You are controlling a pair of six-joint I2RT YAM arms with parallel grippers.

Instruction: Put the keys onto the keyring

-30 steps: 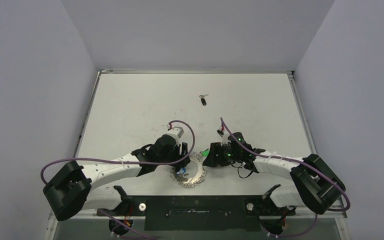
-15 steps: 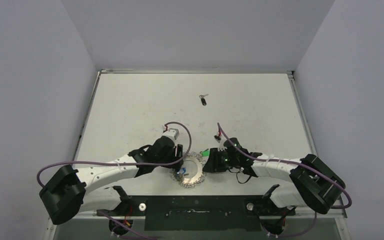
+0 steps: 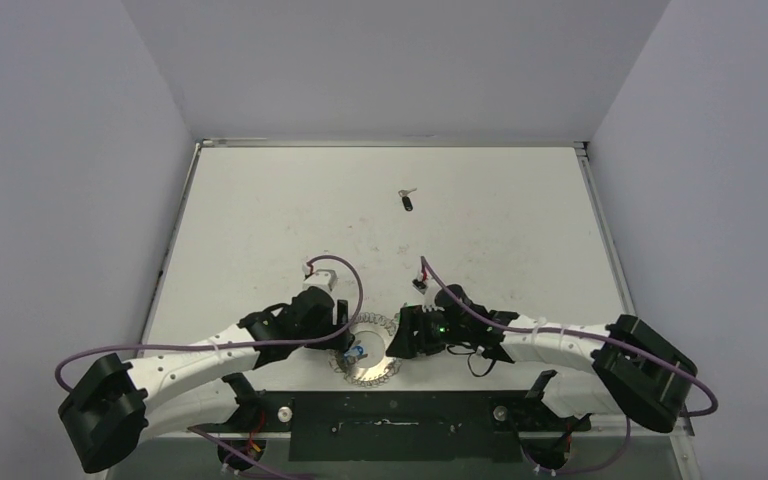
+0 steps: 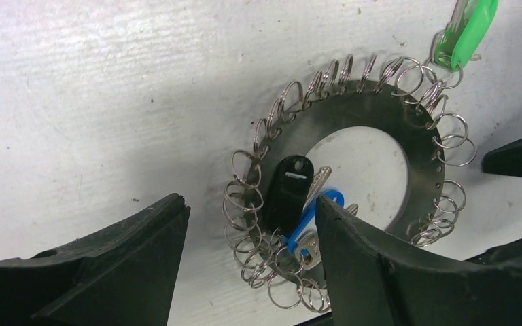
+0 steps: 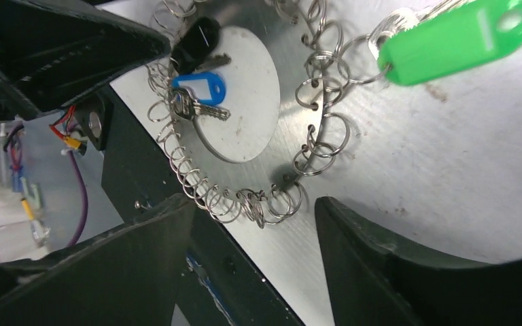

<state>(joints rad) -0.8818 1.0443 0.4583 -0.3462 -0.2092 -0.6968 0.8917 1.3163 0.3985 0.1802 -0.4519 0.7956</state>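
The keyring [image 3: 371, 369] lies flat by the table's near edge, a silvery disc with a hollow centre and a rim of wire loops [image 4: 374, 115] [image 5: 292, 41]. One black-headed key [image 4: 287, 190] [image 5: 196, 39] rests on its rim beside a blue-headed key [image 4: 312, 219] [image 5: 200, 88]. A green-headed key [image 4: 465, 30] [image 5: 455, 39] hangs at the opposite rim. Far up the table, a second black-headed key [image 3: 407, 201] lies loose. My left gripper [image 3: 345, 338] [image 4: 251, 261] stands open astride the looped rim. My right gripper [image 3: 398, 345] [image 5: 255, 234] is open just off the ring's near loops.
The black mounting bar [image 3: 390, 410] [image 5: 143, 170] runs along the table's near edge right beside the ring. Purple cables [image 3: 350, 275] loop over both wrists. Grey walls close in the white table [image 3: 290, 200] on three sides.
Both grippers have drawn back toward the near edge, and the ring has slid nearer and slightly left. The green key has gone out of sight under the right gripper in the top view.
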